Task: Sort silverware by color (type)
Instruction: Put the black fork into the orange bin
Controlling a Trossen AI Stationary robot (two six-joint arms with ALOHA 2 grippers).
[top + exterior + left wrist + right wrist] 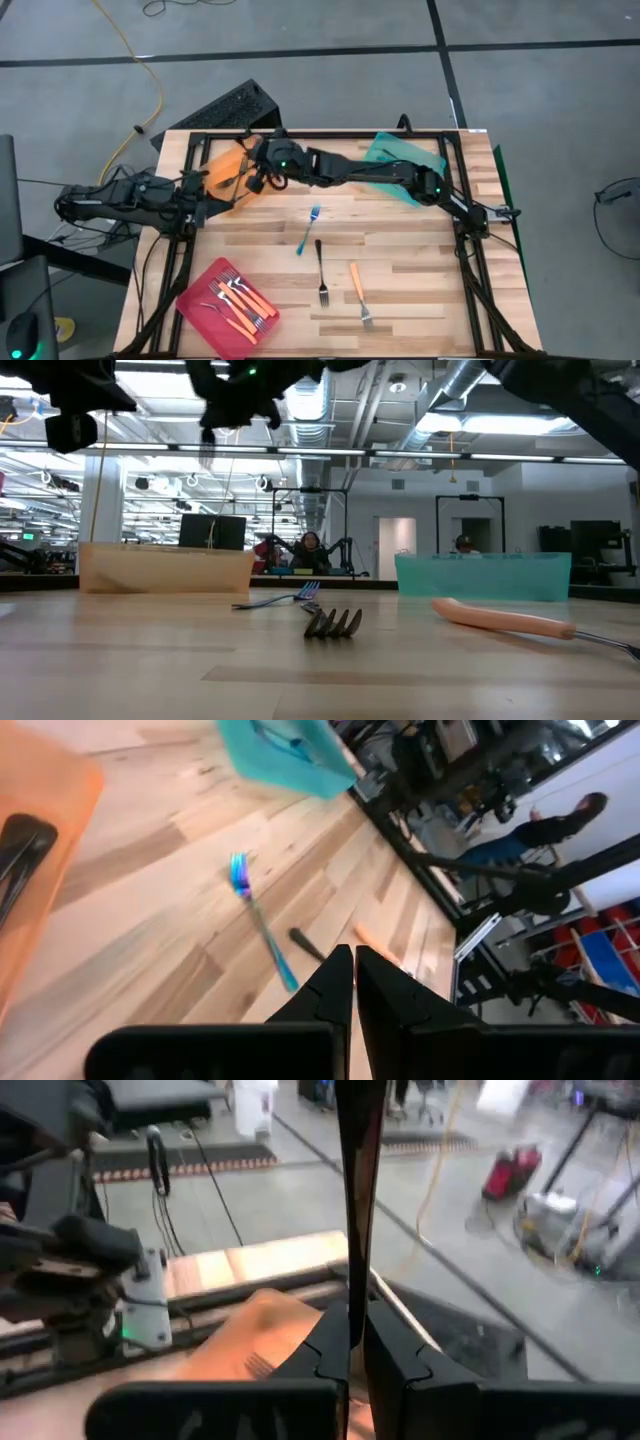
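Your right gripper (262,172) hangs over the orange tray (228,170), clamped on a dark fork (358,1200) standing upright between its fingers. Lower it close to the tray floor before letting go, so the fork lies flat beside the dark fork (22,845) already there. The left gripper (354,982), shut and empty, waits just beside that tray. Blue fork (308,229) and orange fork (359,293) lie well apart from it.

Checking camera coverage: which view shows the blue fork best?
The high view: the whole blue fork lies unobstructed mid-table. The left wrist view shows it blurred; the low view only shows it edge-on; the right wrist view misses it.
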